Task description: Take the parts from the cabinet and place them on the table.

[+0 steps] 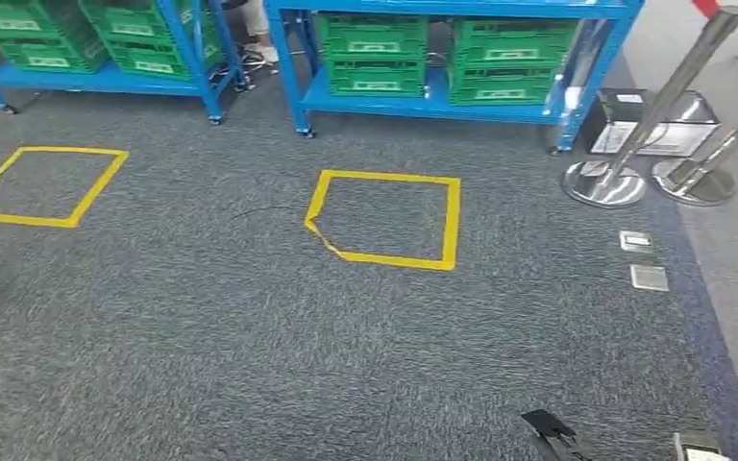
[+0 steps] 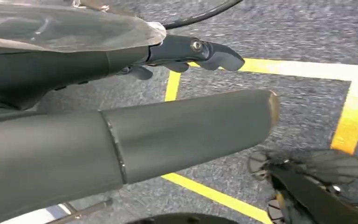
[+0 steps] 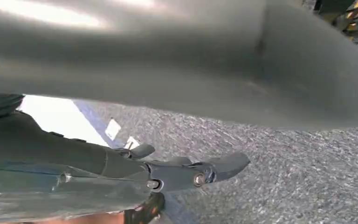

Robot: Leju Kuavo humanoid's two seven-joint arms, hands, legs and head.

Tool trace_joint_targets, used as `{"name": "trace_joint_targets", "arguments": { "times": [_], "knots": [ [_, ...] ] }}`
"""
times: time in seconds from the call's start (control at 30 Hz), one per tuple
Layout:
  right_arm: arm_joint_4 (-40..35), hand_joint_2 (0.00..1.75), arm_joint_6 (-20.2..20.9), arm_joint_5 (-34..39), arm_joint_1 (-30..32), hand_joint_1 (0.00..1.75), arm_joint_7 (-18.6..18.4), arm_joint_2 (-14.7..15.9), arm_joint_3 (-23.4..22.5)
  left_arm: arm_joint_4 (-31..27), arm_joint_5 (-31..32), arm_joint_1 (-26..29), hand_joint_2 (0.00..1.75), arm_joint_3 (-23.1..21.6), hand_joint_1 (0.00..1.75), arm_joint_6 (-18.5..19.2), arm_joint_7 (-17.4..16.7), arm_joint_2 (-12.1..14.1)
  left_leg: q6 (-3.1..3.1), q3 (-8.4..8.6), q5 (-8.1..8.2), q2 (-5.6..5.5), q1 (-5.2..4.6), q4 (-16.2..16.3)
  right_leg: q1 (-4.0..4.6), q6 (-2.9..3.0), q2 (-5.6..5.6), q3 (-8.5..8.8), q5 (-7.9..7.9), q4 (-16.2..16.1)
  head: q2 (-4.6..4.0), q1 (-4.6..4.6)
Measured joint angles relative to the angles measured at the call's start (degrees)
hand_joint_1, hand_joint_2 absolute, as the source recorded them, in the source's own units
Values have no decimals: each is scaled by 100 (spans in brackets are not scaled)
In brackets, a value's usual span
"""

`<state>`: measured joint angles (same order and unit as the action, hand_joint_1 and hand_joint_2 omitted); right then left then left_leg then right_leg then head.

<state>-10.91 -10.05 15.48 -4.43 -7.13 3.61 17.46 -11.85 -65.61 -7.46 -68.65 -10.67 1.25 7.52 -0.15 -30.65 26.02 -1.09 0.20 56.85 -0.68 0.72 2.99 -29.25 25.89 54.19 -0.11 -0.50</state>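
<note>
Two blue shelving units (image 1: 461, 101) are seen at the far side of the grey carpet (image 1: 202, 327), loaded with green slotted crates (image 1: 373, 55) carrying white labels; whatever parts sit inside can't be made out. Two yellow tape squares (image 1: 384, 219) are marked on the floor in front. The left hand (image 2: 186, 53) is seen above a yellow line, fingers stretched out, nothing held. The right hand (image 3: 191, 172) is also held out straight over the carpet, empty. Chrome stanchion bases (image 1: 603, 184) are parked off to the right.
</note>
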Motion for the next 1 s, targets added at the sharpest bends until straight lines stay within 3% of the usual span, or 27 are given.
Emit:
{"name": "trace_joint_targets", "arguments": {
  "times": [0.03, 0.13, 0.2, 0.23, 0.27, 0.33, 0.37, 0.4, 0.43, 0.5, 0.53, 0.57, 0.67, 0.7, 0.73, 0.77, 0.83, 0.87, 0.9, 0.93, 1.0],
  "knots": [
    [0, 0, 0, 2, -5, 0, 0, -2, 0, 0, 0, 0, 0, 0, 0, 0, 0, 18, 45, 130, -23, -192, -8, -344, 21, -24, 31, -20, 6, 10, 0, 5],
    [0, 0, -18, 2, -3, 0, -7, 0, 0, 0, 2, -16, 0, 0, 0, 0, 2, 15, 67, 129, -23, -77, -39, -361, 5, -118, 128, -52, -15, -2, 0, -11],
    [0, 0, -24, 4, 8, 0, -7, -2, 2, 0, 2, -24, 0, 0, 0, 0, 0, 2, 147, 161, -79, 18, 1, -451, 22, -191, 142, -66, 4, 14, 0, -13],
    [0, 0, -24, 4, 13, 0, -7, 0, 4, 0, 2, -30, 0, 0, 0, 0, 0, 2, 170, 176, -94, 54, 6, -484, 2, -192, -33, -126, 143, 196, 0, -20],
    [2, 0, -26, 4, 9, 0, -7, 0, 4, 0, 2, -30, 0, 0, 0, 0, 0, 2, 193, 169, -91, 75, 5, -484, 3, -210, -163, -296, 389, 562, 0, -63],
    [0, 0, -33, 4, 3, 0, -7, 0, 4, 0, 2, -10, 0, 0, 0, 0, 0, 4, 195, 162, -89, 156, 3, -482, -8, -257, -236, -744, 864, 1552, 0, -135],
    [0, 0, -33, 4, 4, 0, -7, 0, 4, 0, 2, -2, 0, 0, 0, 0, 0, 4, 197, 161, -86, 196, 2, -480, -8, -280, -240, -885, 936, 1873, 0, -151],
    [2, 0, -31, 4, 16, 0, -9, 0, 4, 0, 2, -1, 0, 0, 0, 0, 2, 0, 196, 165, -85, 230, 1, -478, -11, -289, -248, -867, 852, 1849, 0, -166],
    [2, 0, -31, 4, 18, 0, -9, 0, 4, 0, 2, -1, 0, 0, 0, 0, 0, -4, 190, 171, -80, 261, 1, -474, -12, -292, -261, -719, 645, 1546, 0, -181],
    [2, 0, -33, 4, 6, 0, -7, 4, 4, 0, 2, -6, 0, 0, 0, 0, 0, -20, 156, 189, -54, 314, 5, -444, -15, -281, -364, -196, 149, 531, 0, -216],
    [0, 0, -33, 4, 3, 0, -7, 7, 4, 0, 2, -5, 0, 0, 0, 0, 2, -20, 125, 194, -33, 340, -10, -428, -7, -263, -538, 13, 81, 78, 0, -254],
    [0, 0, -31, 4, -4, 0, -7, 7, 4, 0, 2, -9, 0, 0, 0, 0, 0, -20, 93, 172, -9, 355, -51, -368, 19, -233, -486, 24, 83, 19, 0, -265],
    [2, 0, -31, 4, 13, 0, -9, 4, 4, 0, 2, -20, 0, 0, 0, 0, 0, -17, 35, 181, -20, 431, -46, -384, 30, -141, -378, -20, 78, 43, 0, -159],
    [2, 0, -31, 4, 12, 0, -9, 4, 4, 0, 2, -22, 0, 0, 0, 2, 0, -15, -2, 166, 14, 443, -45, -354, -9, -84, -344, 10, 41, 0, 0, -168],
    [2, 0, -31, 4, 8, 0, -7, 4, 4, 0, 0, -23, 0, 0, 0, 0, 0, -20, -42, 122, 138, 323, -22, -213, -12, -70, -324, 2, 33, -1, 0, -148],
    [2, 0, -33, 4, -4, 0, -7, 4, 4, 0, 2, -25, 0, 0, 0, 2, 0, -24, -71, -53, 388, 223, -19, 175, -19, -34, -308, -17, 20, 0, 0, -83],
    [2, 0, -31, 4, -8, 0, -7, 4, 4, 0, -2, -18, 0, 0, 0, 0, 0, -20, -109, -565, 882, 157, -3, 1263, -11, -9, -246, -45, 10, 2, 0, -39],
    [2, 0, -31, 4, -3, 0, -7, 4, 4, 0, -4, -4, 0, 0, 0, 0, 0, -20, -113, -743, 962, 155, 1, 1618, -8, -5, -207, -53, 6, 3, 0, -30],
    [2, 0, -31, 4, 0, 0, -7, 4, 4, 0, -7, 9, 0, 0, 0, 0, 0, -20, -103, -772, 899, 154, 1, 1653, -6, -3, -165, -51, 4, 3, 0, -28],
    [2, 0, -31, 4, 0, 0, -7, 4, 4, 0, -9, 15, 0, 0, 0, 0, 0, -20, -85, -668, 715, 151, 1, 1416, -6, -3, -120, -45, 4, 3, 0, -20],
    [0, 0, -31, 4, -1, 0, 7, 4, 4, 0, -15, 3, 0, 0, 0, 0, 0, -20, -23, -149, 151, 89, 0, 329, -6, -10, -33, -19, 1, 3, 0, -11]
  ]
}}
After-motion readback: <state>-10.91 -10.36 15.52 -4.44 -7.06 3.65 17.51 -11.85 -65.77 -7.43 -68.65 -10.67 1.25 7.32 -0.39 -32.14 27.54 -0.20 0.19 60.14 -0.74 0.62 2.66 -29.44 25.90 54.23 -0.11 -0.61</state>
